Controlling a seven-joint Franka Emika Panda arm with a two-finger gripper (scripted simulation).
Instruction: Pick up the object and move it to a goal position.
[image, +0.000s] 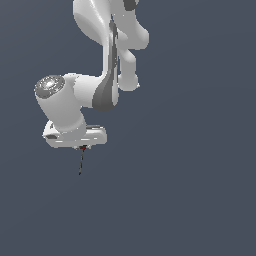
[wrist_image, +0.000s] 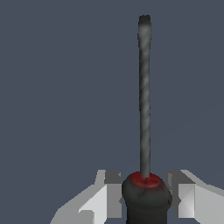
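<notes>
White Panda arm (image: 107, 60) fills the upper part of the exterior view, coming down from the top edge, bending at a grey-banded joint, then running toward the exterior view's left to a fat round wrist with a ringed cap; plain dark blue-grey backdrop all round, no edge of any surface to be made out. Below the wrist sits the flat white hand (image: 82, 146), pointing down; hand is closed on the object (image: 81, 161), gripping it at its thick end. Wrist view: two pale grey fingers (wrist_image: 107, 197) stand either side of a bulbous black handle, close against it; whether the pads actually press the handle is hard to tell, gap too small to read. Object is a thin dark rod, hanging straight below the hand, nearly upright, slightly slanted; red collar right at the hand, where rod meets handle; rod shaft mottled grey, blunt dark tip at the far end, away from the hand; tip touches nothing visible.
</notes>
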